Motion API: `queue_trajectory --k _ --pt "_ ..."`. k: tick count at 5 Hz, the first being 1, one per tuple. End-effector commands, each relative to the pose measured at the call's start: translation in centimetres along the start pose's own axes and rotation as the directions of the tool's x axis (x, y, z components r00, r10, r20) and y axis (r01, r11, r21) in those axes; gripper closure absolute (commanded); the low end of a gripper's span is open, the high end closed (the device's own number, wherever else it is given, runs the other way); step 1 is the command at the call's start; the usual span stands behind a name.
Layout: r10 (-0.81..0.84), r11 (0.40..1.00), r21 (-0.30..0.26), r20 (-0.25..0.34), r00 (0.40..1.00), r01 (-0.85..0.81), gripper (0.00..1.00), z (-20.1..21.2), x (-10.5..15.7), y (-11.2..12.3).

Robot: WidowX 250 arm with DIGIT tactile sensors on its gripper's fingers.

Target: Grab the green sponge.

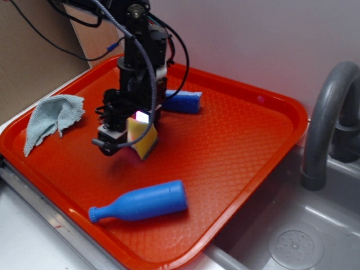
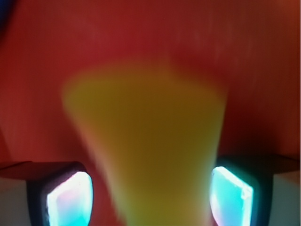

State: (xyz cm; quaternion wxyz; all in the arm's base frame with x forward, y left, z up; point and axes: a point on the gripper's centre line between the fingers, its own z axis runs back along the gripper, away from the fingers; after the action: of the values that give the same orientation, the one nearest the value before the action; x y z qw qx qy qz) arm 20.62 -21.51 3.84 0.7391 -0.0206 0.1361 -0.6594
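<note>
The green sponge (image 1: 143,138) is a yellow foam wedge with a thin dark layer on one face. It stands tilted on the red tray (image 1: 236,140), left of the tray's middle. My gripper (image 1: 128,135) is down over it, one finger on each side. In the wrist view the sponge (image 2: 150,141) fills the middle, blurred, between my two lit pads (image 2: 70,200). It reaches the right pad. A strip of red tray shows between it and the left pad. The jaws stand wide apart.
A blue rectangular sponge block (image 1: 183,102) lies just behind the gripper. A blue plastic bottle (image 1: 140,203) lies on its side near the tray's front edge. A grey-blue cloth (image 1: 52,119) is crumpled at the tray's left. A grey sink and faucet (image 1: 326,124) are on the right.
</note>
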Motion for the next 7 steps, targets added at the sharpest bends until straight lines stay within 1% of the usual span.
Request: queue_trajectory --k 1,2,3,4,5,6,7 --pt "-0.074 0.996 0.053 0.039 0.997 0.071 1.0 0.4 1.5 -3.4" --pt "0.01 0.997 0.081 0.025 1.0 -0.012 1.0 0.3 1.4 -4.3" --pt "0.289 0.945 0.16 0.01 0.957 -0.287 1.0 4.0 -0.8 -4.8" --pt "0.494 0.861 0.067 0.127 0.86 -0.504 1.0 8.1 -6.5 -4.8" --pt "0.698 0.707 0.048 0.115 0.707 -0.706 1.0 11.5 -10.5 -4.7" --pt "0.848 0.516 -0.01 0.145 0.509 -0.857 1.0 12.8 -12.8 -6.8" --pt "0.944 0.306 -0.121 0.171 0.283 -0.944 1.0 14.3 -14.0 -7.3"
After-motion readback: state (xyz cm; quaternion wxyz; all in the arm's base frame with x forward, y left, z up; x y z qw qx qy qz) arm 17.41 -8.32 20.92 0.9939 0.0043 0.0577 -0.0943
